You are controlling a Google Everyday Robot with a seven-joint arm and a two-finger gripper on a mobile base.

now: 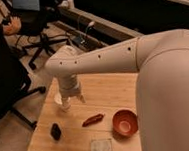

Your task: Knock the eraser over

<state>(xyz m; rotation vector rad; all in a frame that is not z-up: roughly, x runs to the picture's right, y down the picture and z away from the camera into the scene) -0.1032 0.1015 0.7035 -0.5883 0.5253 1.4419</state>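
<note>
The eraser [55, 131] is a small black upright block near the front left of the wooden table [109, 91]. My gripper [72, 100] hangs from the white arm above the table's left part, behind and to the right of the eraser, well apart from it. A pale cup-like object [60, 99] sits just left of the gripper.
A red elongated object [93, 120] lies in the table's middle. An orange bowl [125, 123] stands to its right. A flat pale pad [101, 146] lies at the front edge. Black office chairs [33, 25] stand on the floor to the left and behind.
</note>
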